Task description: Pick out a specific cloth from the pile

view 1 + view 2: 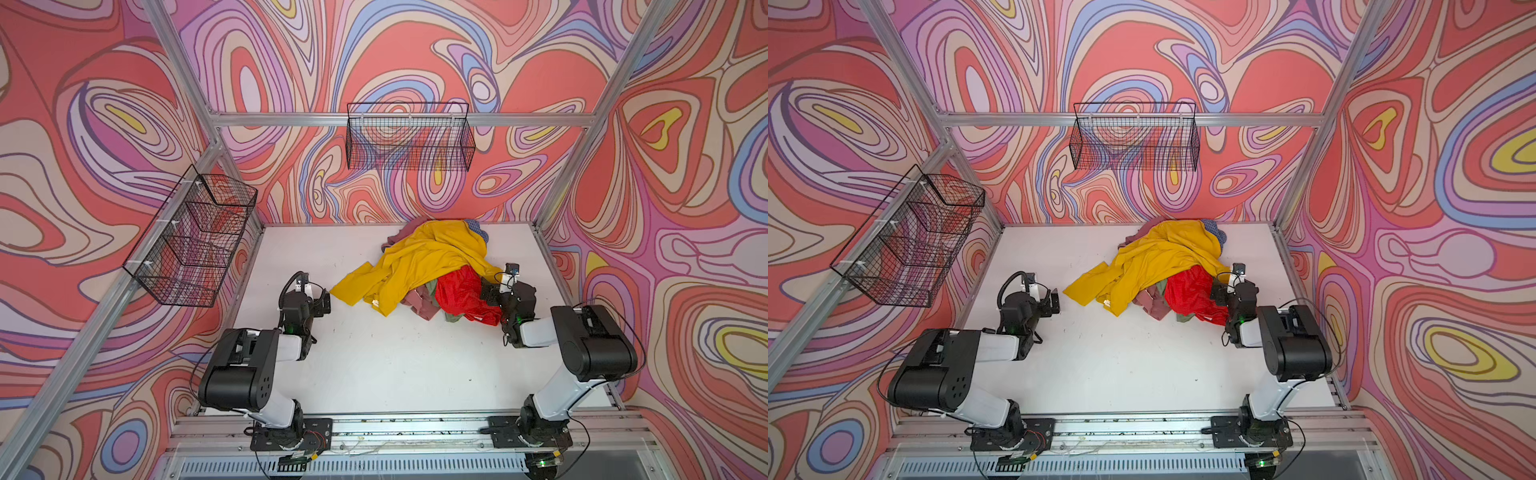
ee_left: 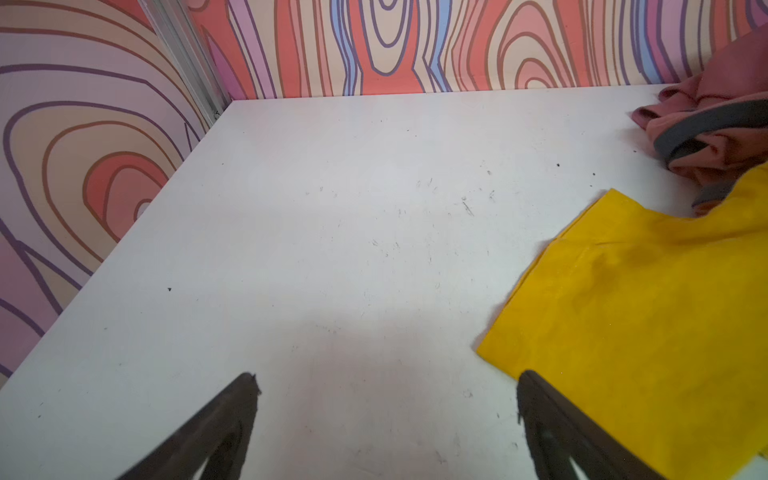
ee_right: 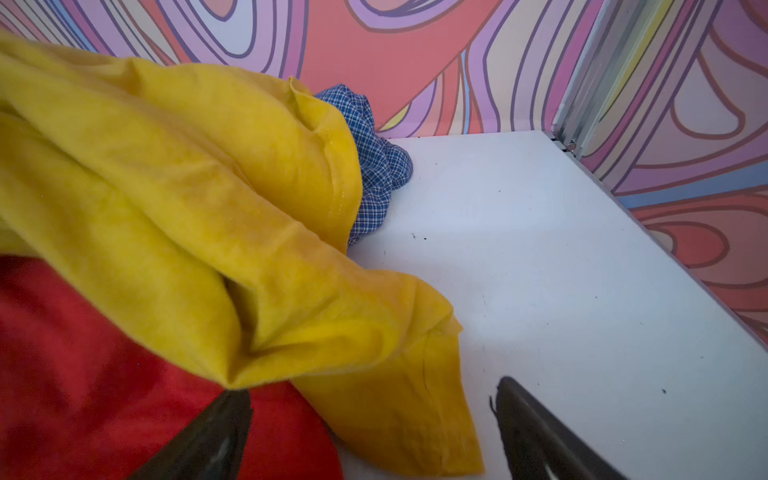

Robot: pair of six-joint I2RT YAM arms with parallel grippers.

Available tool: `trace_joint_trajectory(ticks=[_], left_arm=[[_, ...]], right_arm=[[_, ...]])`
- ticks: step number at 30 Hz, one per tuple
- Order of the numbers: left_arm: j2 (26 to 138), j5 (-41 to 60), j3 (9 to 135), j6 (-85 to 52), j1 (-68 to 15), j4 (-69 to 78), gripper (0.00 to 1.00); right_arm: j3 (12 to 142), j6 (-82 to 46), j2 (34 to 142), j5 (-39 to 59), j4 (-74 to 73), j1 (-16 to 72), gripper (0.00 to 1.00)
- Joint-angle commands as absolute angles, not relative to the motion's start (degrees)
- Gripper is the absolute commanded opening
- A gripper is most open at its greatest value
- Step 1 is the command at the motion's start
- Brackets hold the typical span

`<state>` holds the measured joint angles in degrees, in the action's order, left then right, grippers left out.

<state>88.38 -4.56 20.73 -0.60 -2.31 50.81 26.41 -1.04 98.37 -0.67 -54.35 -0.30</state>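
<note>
- A mound of mixed garments, the pile (image 1: pixel 432 270), lay on the far middle part of a white table (image 1: pixel 374 365), as both top views showed.
- A large yellow shirt (image 1: pixel 424 257) draped over most of the mound. A shiny red garment (image 1: pixel 461 291) sat at its near right side, and a blue-checked piece (image 3: pixel 374 158) peeked out at the far side.
- The cloth (image 2: pixel 706 124), dusty pink with dark grey trim, showed at the far left edge of the mound. It lay partly under the yellow shirt and rested on the table.
- More pink fabric (image 1: pixel 417 301) showed at the front of the mound; whether it belonged to the same garment could not be told.
- The left gripper (image 2: pixel 388 380) was spread wide and empty. It hung low over bare table just beside the yellow sleeve and well apart from the pink cloth.
- The right gripper (image 3: pixel 372 392) was also spread wide and gripped nothing. It sat at the right edge of the mound, one finger over the red garment and the other over the table.
- Judged from this, the task had barely begun: nothing was lifted, and the cloth was not yet separated from the mound.
- What remained, it seemed, was to reach the pink cloth, close on it, and draw it clear of the yellow shirt.
</note>
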Motion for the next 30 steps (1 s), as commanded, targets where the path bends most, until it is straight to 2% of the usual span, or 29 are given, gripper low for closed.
trace_joint_trajectory(ticks=[1, 30], left_arm=[[88.3, -4.6, 20.8, 0.6, -2.5, 52.4, 1.00], [88.5, -3.9, 21.5, 0.6, -2.2, 51.2, 1.00]], right_arm=[[27.4, -1.5, 98.6, -1.1, -53.8, -0.5, 0.95], [27.5, -1.8, 98.7, -1.0, -53.6, -0.5, 0.99]])
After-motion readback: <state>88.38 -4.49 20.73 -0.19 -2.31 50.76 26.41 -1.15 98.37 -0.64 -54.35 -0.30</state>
